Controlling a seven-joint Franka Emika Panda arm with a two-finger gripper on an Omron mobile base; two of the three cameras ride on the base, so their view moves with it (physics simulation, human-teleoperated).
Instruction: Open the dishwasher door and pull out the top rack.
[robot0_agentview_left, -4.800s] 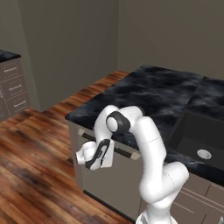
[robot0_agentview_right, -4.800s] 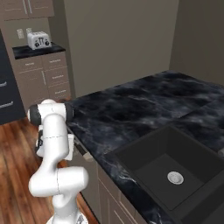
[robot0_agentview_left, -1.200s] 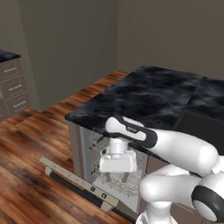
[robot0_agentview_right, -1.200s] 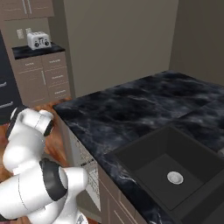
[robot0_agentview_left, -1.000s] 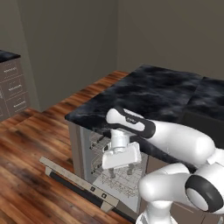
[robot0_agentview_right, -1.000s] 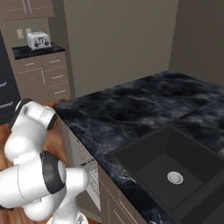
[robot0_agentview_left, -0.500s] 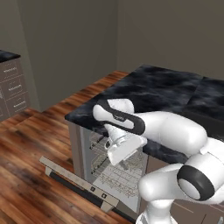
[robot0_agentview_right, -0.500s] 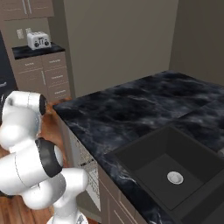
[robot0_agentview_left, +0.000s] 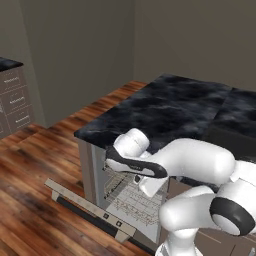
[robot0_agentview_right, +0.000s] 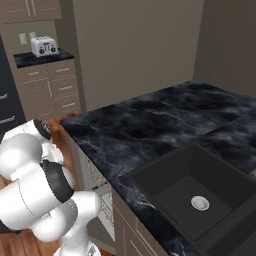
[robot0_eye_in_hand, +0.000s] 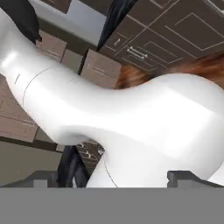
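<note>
Since the flat taupe-grey dishwasher door (robot0_agentview_left: 85, 206) already lies open, we still must pull the silver wire top rack (robot0_agentview_left: 120, 183); our gripper's (robot0_eye_in_hand: 111, 177) jaws stand apart.

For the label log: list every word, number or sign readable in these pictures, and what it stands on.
No readable text in any view.
dishwasher door: small marks on its control strip, too small to read.
toaster: no legible brand.

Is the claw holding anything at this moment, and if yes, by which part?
Nothing is held. In the hand view the claw stands open, its tips apart, with nothing between them but the robot's own white arm behind.
</note>
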